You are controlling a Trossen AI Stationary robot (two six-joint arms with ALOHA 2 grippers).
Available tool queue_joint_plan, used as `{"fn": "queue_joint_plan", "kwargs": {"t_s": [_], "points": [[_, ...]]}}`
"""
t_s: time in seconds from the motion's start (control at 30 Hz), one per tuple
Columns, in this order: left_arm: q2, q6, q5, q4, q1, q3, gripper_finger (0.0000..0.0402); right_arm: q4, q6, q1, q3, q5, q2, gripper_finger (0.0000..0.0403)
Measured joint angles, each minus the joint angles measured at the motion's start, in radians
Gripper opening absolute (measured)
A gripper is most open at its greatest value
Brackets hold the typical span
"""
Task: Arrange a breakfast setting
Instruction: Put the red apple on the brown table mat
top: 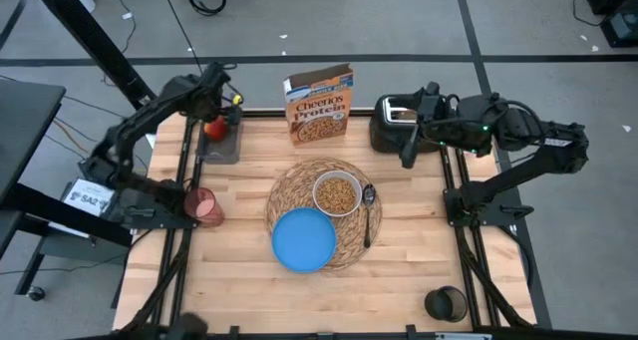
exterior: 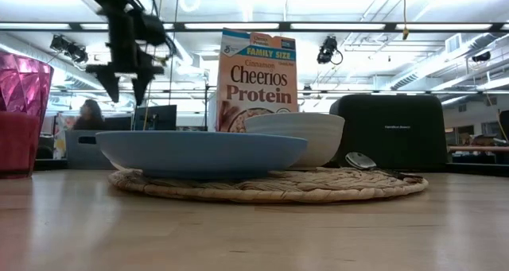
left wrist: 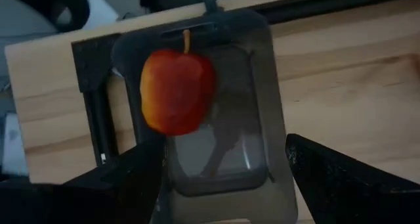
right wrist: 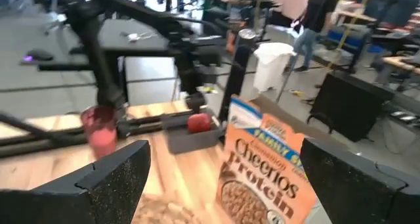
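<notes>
A red apple [top: 214, 129] lies in a small dark tray [top: 223, 147] at the table's far left; it also shows in the left wrist view [left wrist: 177, 92]. My left gripper [left wrist: 223, 178] hangs open above it, clear of it, and shows in the low view [exterior: 126, 79]. A straw placemat [top: 351, 242] in the middle bears a blue plate [top: 303, 240], a white bowl [top: 337, 193] of cereal and a dark spoon [top: 368, 210]. A pink cup [top: 204, 205] stands at the left. My right gripper [top: 408, 153] is open by the toaster. A pale strip shows in the toaster's slot [top: 399, 110].
An orange Cheerios box [top: 319, 106] stands upright at the far edge, with a black toaster [top: 391, 131] to its right. A dark cup [top: 446, 303] stands at the near right corner. Bare wood lies along the near edge. People show in the room behind.
</notes>
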Motion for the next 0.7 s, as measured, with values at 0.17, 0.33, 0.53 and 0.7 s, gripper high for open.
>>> {"fn": "queue_joint_plan", "kwargs": {"t_s": [0.17,0.33,0.53,0.7], "points": [[0.173,-0.001,-0.044,-0.017,0.057,0.090,0.0315,-0.052,0.025,0.011,0.000,-0.009,-0.018,0.0393],[0.321,0.005,-0.069,-0.057,0.105,0.179,0.0315,-0.055,0.055,0.011,0.000,0.042,-0.019,0.0393],[0.443,-0.022,-0.110,-0.077,0.112,0.212,0.0315,-0.059,0.056,0.011,0.000,0.047,-0.021,0.0393],[0.512,-0.064,-0.126,-0.097,0.114,0.212,0.0315,-0.095,0.102,0.011,0.000,0.047,-0.036,0.0393]]}}
